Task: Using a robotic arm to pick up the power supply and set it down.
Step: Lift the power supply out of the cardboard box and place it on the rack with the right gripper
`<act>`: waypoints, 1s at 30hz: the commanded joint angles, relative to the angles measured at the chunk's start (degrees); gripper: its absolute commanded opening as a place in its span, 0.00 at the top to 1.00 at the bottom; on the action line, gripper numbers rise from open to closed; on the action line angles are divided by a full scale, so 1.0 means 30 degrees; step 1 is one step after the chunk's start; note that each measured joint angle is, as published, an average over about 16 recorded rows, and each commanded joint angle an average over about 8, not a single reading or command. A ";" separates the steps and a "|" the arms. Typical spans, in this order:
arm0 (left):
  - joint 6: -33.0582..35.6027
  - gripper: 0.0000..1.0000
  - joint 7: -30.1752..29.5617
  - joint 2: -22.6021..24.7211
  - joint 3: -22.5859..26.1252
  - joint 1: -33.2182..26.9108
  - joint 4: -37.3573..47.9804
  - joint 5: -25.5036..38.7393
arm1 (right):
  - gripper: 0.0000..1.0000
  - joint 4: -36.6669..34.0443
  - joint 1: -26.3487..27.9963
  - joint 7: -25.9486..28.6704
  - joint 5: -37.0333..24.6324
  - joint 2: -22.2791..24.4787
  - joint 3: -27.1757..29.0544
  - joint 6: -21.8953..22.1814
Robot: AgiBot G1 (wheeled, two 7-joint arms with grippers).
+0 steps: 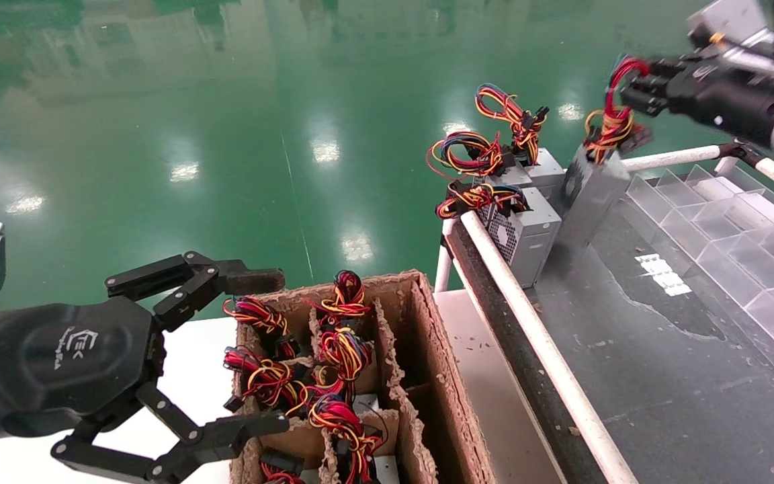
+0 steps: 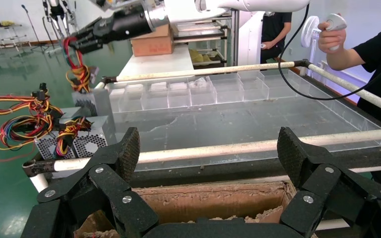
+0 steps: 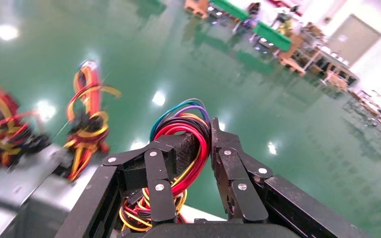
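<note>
The power supply (image 1: 592, 191) is a slim grey box, tilted, at the far end of the dark belt (image 1: 662, 349), its lower end down at the belt surface. Its tied wire bundle rises into a tall red loop (image 3: 186, 131). My right gripper (image 1: 629, 84) is shut on that loop; in the right wrist view the fingers (image 3: 228, 163) pinch the wires from both sides. The left wrist view shows the same supply (image 2: 96, 101) under the right gripper (image 2: 86, 39). My left gripper (image 1: 269, 349) stands open beside the cardboard box, nothing between its pads (image 2: 129, 148).
Other grey supplies (image 1: 525, 232) with curled wires stand at the belt's far corner, next to the held one. A divided cardboard box (image 1: 427, 376) holds several more. White rails (image 1: 535, 336) edge the belt. Clear plastic compartments (image 1: 729, 228) line the right side. A person (image 2: 371, 49) stands beyond.
</note>
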 commanded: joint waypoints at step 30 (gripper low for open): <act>-0.0002 0.00 0.0002 -0.0002 0.0002 0.0002 0.0006 -0.0004 | 1.00 0.0103 0.0538 -0.0666 -0.0072 -0.0331 -0.0068 0.1426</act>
